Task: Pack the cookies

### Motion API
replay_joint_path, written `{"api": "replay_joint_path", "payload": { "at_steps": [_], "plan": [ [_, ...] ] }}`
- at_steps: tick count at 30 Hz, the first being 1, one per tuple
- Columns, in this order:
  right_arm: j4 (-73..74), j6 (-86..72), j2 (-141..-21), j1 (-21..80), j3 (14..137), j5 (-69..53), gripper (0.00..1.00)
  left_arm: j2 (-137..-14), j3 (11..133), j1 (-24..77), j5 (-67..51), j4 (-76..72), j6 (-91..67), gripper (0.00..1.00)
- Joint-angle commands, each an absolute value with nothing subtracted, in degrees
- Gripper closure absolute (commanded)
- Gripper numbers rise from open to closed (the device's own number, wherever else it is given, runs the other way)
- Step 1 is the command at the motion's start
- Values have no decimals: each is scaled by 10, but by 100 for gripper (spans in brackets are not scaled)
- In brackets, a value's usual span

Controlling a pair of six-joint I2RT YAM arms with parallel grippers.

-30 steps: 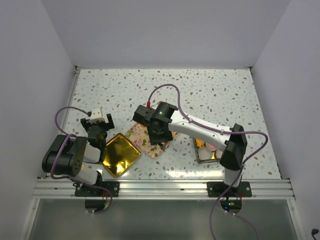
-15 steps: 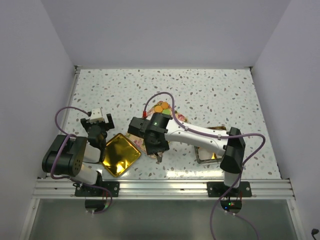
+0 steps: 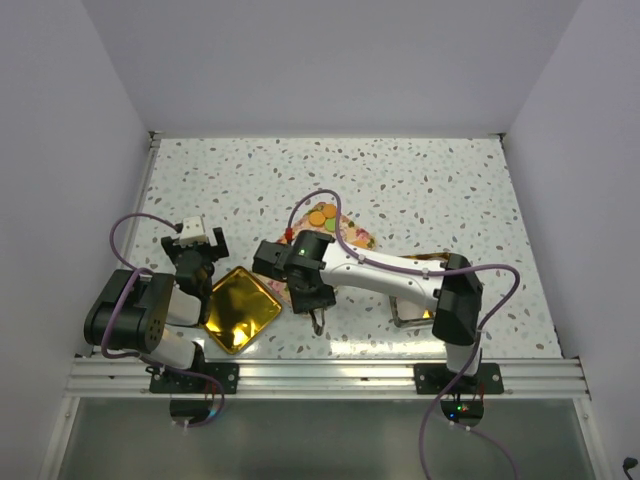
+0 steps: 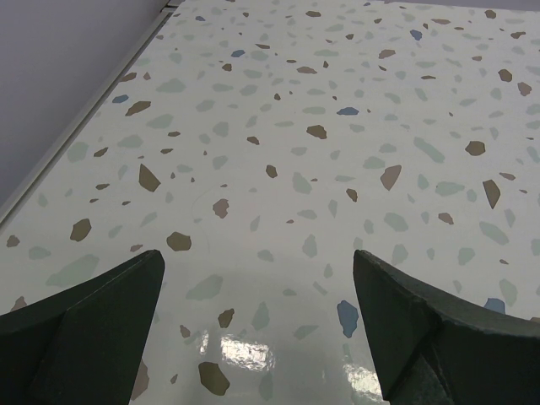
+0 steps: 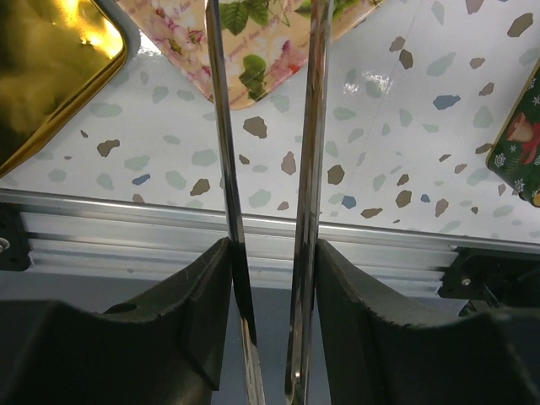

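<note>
The right pincer (image 3: 312, 298) is clamped on metal tongs (image 5: 312, 126), likely so the cookies (image 3: 322, 215) can be lifted without crushing. They lie on the floral tray (image 3: 360, 237), at twelve o'clock from it. The tin box, at three o'clock, probably waits to receive them. The left pincer (image 4: 257, 287) stands apart, idle over the desk (image 4: 337, 101).

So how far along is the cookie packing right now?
Done: some cookies look packed, since the tin box at the right shows cookies inside. In hand: the right gripper has its jaws closed on metal tongs, with no cookie visible in them. Left: the other cookies lie on the floral tray. The left gripper is open.
</note>
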State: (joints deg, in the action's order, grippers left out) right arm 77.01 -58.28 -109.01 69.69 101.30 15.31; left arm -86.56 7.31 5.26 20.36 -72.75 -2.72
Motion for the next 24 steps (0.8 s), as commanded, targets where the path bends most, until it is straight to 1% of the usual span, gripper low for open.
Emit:
{"api": "replay_joint_path", "payload": {
  "at_steps": [1, 3, 11, 16, 17, 19, 24],
  "plan": [
    [871, -602, -1093, 696, 1039, 155, 57, -867, 84, 53, 216, -802, -18, 0],
    [870, -602, -1093, 696, 1042, 150, 61, -867, 84, 53, 216, -802, -19, 0],
    [865, -613, -1075, 697, 1031, 140, 70, -867, 84, 53, 216, -803, -19, 0],
    [893, -614, -1085, 696, 1084, 166, 73, -867, 84, 53, 216, -803, -18, 0],
    [904, -616, -1085, 695, 1092, 169, 76, -867, 84, 53, 215, -802, -19, 0],
    [909, -618, -1078, 694, 1112, 179, 76, -867, 84, 53, 216, -803, -18, 0],
    [909, -635, -1037, 688, 1088, 192, 79, -867, 84, 53, 216, -802, -19, 0]
  ]
}}
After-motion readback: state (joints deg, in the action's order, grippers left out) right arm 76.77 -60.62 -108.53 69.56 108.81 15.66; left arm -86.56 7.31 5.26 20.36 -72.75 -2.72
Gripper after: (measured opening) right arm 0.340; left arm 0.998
